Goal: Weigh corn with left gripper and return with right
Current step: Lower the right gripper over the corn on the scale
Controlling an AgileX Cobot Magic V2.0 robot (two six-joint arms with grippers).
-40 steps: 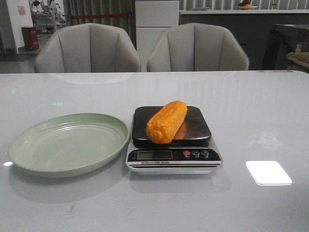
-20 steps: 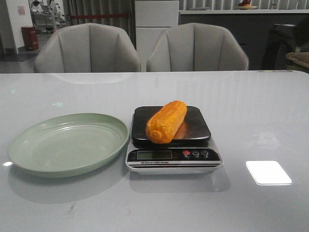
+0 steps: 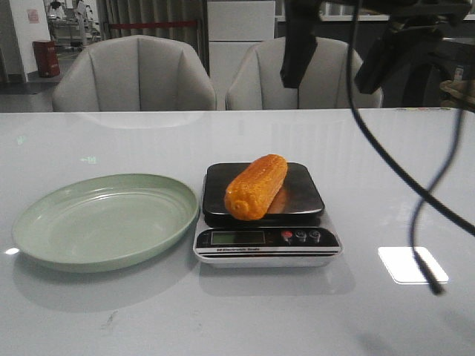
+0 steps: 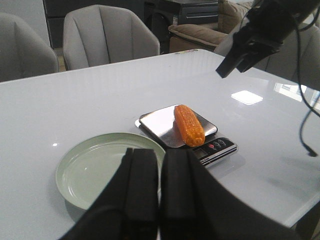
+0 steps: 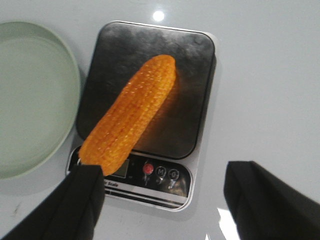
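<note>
The orange-yellow corn [image 3: 256, 186] lies slantwise on the dark platform of the kitchen scale [image 3: 300, 194], at the table's middle. It also shows in the left wrist view [image 4: 189, 125] and the right wrist view [image 5: 129, 118]. My right gripper [image 3: 334, 55] hangs high above the scale at the top of the front view, open wide and empty; its fingers [image 5: 80, 200] frame the scale's front from above. My left gripper [image 4: 160, 167] is shut and empty, held back above the near-left table, well away from the corn. The pale green plate [image 3: 44, 222] is empty, left of the scale.
A thin black cable [image 3: 415, 193] trails from the right arm down to the table at the right. Two grey chairs [image 3: 133, 74] stand behind the table's far edge. A bright light patch [image 3: 412, 265] lies on the tabletop right of the scale.
My right gripper and its cable have come into the front view from the top right, above the scale. The corn, scale and plate have not moved.
</note>
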